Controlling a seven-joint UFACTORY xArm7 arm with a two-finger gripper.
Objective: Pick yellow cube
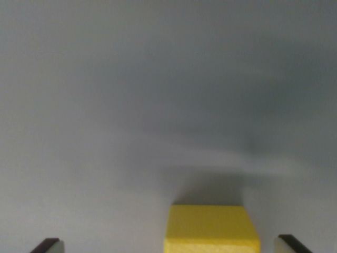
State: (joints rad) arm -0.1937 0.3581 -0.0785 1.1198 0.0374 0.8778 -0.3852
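Observation:
A yellow cube [211, 227] rests on a plain grey surface at the bottom of the wrist view, right of centre, its lower part cut off by the frame edge. My gripper [169, 245] is open. One dark fingertip [47, 245] shows at the bottom left and the other fingertip [291, 244] at the bottom right. The cube lies between them, much closer to the one on the wrist view's right, and touches neither. Nothing is held.
The grey surface [158, 105] fills the rest of the view, blurred, with a soft shadow behind the cube.

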